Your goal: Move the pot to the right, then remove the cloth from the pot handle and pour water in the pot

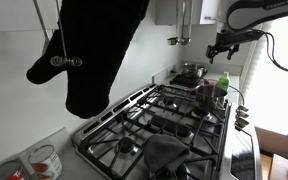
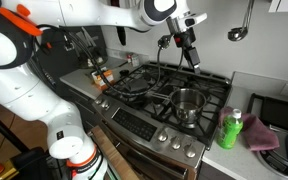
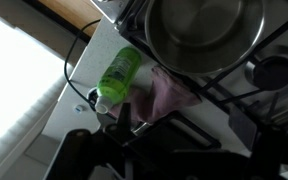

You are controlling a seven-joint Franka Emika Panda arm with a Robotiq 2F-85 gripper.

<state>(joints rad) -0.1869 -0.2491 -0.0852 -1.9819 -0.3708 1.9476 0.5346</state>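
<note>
A gas stove (image 2: 149, 122) against a white wall (image 1: 9, 100)

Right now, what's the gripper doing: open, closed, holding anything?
Gripper: open, holding nothing, up in the air clear of the pot.

A home kitchen: a black-grated gas stove (image 2: 144, 85) sits below the gripper (image 2: 190, 58), knobs (image 2: 164, 133) line its front, a ladle (image 2: 238, 33) hangs alongside.
</note>
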